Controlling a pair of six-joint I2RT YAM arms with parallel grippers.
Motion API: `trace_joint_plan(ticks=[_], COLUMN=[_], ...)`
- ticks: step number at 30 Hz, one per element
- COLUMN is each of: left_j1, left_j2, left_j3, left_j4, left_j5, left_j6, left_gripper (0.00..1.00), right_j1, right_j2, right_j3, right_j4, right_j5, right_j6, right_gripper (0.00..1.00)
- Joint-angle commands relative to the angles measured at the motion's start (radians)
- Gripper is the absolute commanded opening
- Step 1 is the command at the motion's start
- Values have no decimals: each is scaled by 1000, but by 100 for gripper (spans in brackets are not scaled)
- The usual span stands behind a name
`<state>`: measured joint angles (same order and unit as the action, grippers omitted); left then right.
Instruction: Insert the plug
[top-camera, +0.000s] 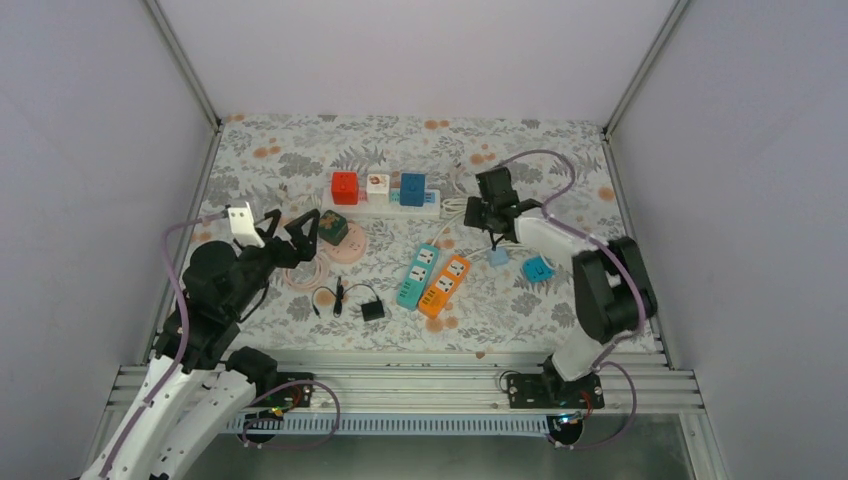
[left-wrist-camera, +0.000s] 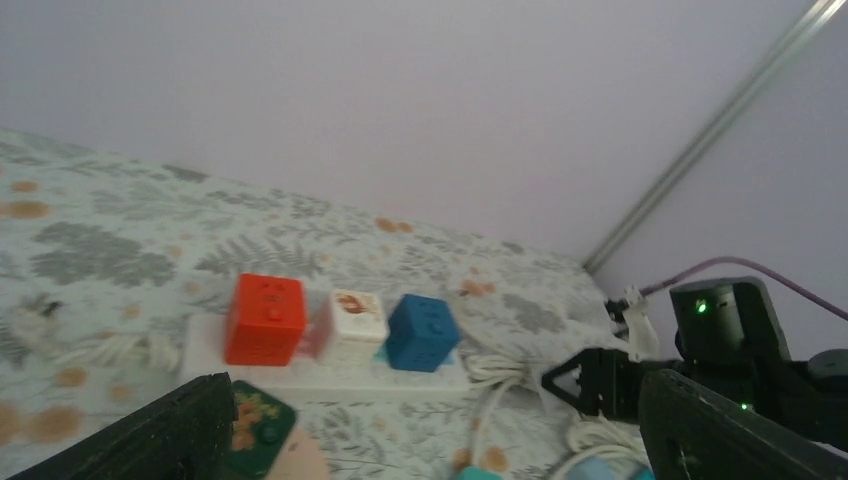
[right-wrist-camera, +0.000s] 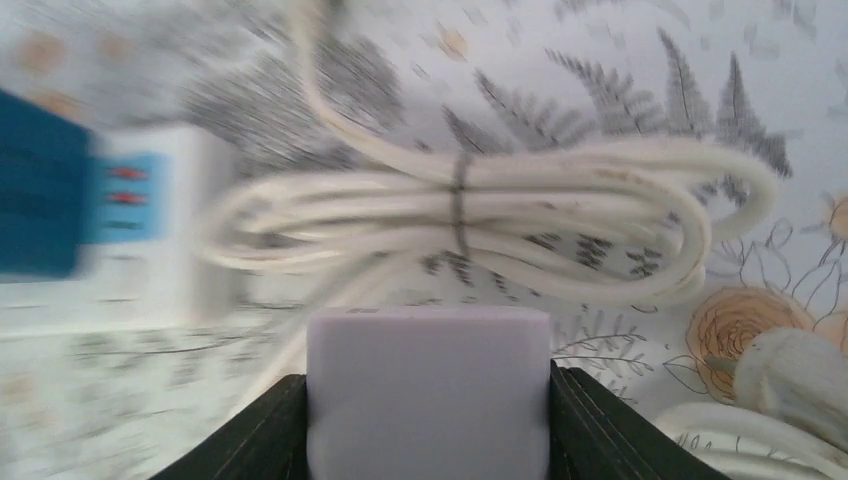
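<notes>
1. On the flower-patterned worktop (top-camera: 560, 150), toward its far side, lies a white power strip (top-camera: 385, 207) carrying a red cube (top-camera: 345, 187), a white cube (top-camera: 378, 185) and a blue cube (top-camera: 412, 188).
2. Near the strip's left end, the left tool (top-camera: 293, 226) hangs with fingers spread wide, gripping nothing.
3. Just off the strip's right end, the right tool (top-camera: 478, 214) hovers over a bundled white cable (right-wrist-camera: 520, 215).
4. Its fingers press both sides of a pale plug (right-wrist-camera: 428, 395), held beside that right end.
</notes>
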<state>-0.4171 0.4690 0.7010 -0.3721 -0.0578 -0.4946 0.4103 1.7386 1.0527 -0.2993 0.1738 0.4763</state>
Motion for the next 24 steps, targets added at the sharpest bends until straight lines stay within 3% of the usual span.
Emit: trace_joint_plan(ticks=[1, 7, 11, 18, 24], left_j1=[1, 0, -30, -186, -254], left_j2=[22, 159, 240, 423, 602], left_j3=[-17, -33, -44, -103, -59], left_j4=[89, 214, 298, 534, 722], left_j5=[175, 294, 247, 177, 316], left_j6=[-58, -104, -108, 2, 50], left_gripper=[100, 100, 100, 100, 95], right_j1=[21, 28, 31, 38, 42], right_j2=[-215, -404, -487, -577, -561], right_j3=[-42, -131, -196, -298, -283], right_j4=[94, 176, 250, 429, 587], right_j5=[-145, -411, -557, -717, -917], right_j6=[-16, -23, 62, 367, 398], right_gripper=[47, 49, 50, 51, 53])
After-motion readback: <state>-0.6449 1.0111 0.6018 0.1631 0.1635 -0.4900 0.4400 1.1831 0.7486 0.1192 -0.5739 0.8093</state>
